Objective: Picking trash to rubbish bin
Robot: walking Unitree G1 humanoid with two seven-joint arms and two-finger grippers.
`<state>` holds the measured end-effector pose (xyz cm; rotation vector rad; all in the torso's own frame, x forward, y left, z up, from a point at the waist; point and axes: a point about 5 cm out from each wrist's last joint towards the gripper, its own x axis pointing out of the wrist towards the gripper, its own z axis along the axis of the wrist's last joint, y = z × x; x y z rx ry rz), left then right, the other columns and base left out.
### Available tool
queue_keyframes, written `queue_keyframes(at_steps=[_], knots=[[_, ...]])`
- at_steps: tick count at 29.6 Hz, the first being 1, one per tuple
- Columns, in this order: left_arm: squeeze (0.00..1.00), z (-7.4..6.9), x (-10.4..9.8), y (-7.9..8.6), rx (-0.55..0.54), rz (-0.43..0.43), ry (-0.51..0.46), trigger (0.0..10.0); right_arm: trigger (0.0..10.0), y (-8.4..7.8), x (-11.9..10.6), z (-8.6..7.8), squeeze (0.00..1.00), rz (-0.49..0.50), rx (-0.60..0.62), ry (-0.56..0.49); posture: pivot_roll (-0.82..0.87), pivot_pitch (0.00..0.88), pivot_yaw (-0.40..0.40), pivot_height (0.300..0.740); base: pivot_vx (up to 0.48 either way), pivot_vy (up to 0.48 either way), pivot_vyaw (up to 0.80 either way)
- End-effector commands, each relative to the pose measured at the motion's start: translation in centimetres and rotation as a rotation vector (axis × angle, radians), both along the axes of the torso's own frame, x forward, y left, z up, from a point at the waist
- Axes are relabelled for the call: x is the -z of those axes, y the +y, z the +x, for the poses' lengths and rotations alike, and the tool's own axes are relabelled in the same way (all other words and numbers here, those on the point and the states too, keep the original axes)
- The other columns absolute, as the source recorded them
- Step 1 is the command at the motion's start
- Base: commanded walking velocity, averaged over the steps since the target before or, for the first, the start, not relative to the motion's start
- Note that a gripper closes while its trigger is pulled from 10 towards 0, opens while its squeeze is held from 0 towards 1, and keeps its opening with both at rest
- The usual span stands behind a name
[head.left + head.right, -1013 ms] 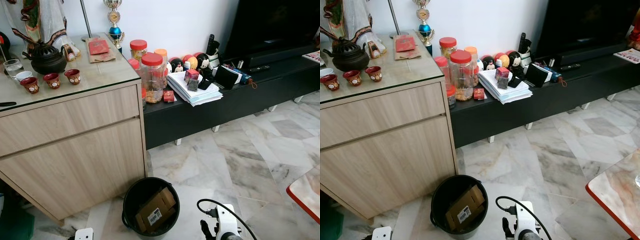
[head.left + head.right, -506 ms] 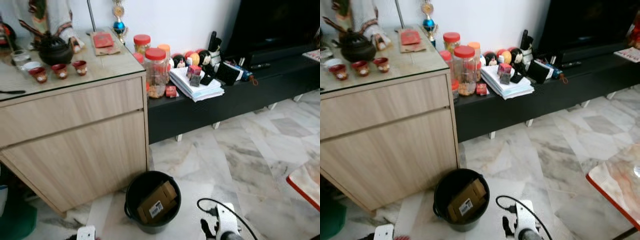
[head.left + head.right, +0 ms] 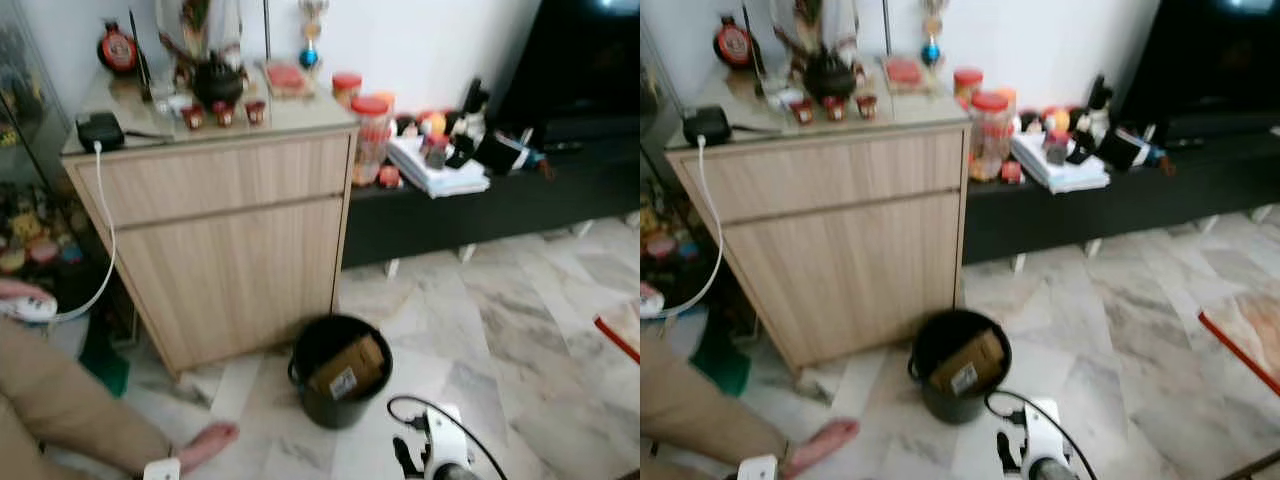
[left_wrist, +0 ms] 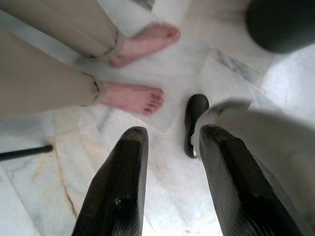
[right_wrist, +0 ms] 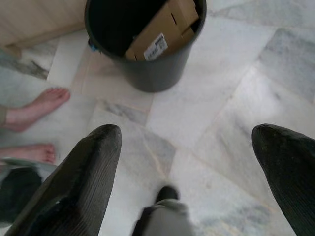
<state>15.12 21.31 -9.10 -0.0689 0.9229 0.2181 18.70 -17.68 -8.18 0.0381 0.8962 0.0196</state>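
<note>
Down at the bottom edge of the left eye view, the right arm (image 3: 440,462) shows as a white wrist with a looping black cable, and a corner of the left arm (image 3: 160,469) peeks in at lower left. In the right wrist view the right gripper (image 5: 197,167) hangs above marble floor (image 5: 231,88) with its two black fingers spread wide and nothing between them. The left gripper (image 4: 170,172) likewise has its fingers apart and empty, pointing down at pale tiles.

Just beyond the left gripper, two bare feet (image 4: 133,97) and tan trouser legs (image 4: 44,83) of a person fill the upper left of that wrist view; a foot (image 3: 205,443) and a trouser leg also lie at the lower left of the head view, close to the bin.

The black rubbish bin (image 3: 340,372) stands on the floor in the lower middle of the frame, with a brown cardboard box (image 3: 348,366) bearing a white label lying tilted inside it. The bin sits just in front of a light wooden cabinet (image 3: 230,240), which blocks the way straight behind it.

On the cabinet top, in the upper left, stand small red cups (image 3: 222,113), a dark teapot (image 3: 217,83) and a black adapter (image 3: 98,131) with a white cord hanging down the side. To the right, a low black TV console (image 3: 520,190) carries red-lidded jars (image 3: 368,140), a stack of papers (image 3: 440,172) and small figurines; details there are blurred.
</note>
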Motion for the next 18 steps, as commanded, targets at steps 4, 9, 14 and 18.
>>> queue_keyframes(at_steps=[4,9,14,18], knots=[[0.0,-1.0,0.45,-0.27,-0.001,-0.009,0.031,10.0,10.0,-0.57,-0.07,0.03,0.0,-0.01,0.02,-0.001,0.0,0.0,-0.028,0.74,-0.251,0.0,0.0],[0.0,-1.08,0.47,-0.23,-0.007,-0.009,0.032,10.0,10.0,-0.73,-0.02,-0.11,0.0,-0.011,0.031,0.001,0.0,0.0,-0.029,0.74,-0.251,0.0,0.0],[0.0,-1.04,0.42,-0.05,-0.01,-0.006,0.031,10.0,10.0,-0.91,-0.03,-0.12,0.0,-0.011,0.048,0.001,0.0,0.032,-0.027,0.74,-0.251,0.0,0.0],[0.0,-0.97,0.37,0.14,-0.012,-0.002,0.031,10.0,10.0,-0.91,-0.05,-0.07,0.0,-0.01,0.059,-0.001,0.0,0.043,-0.023,0.74,-0.25,0.0,0.0]])
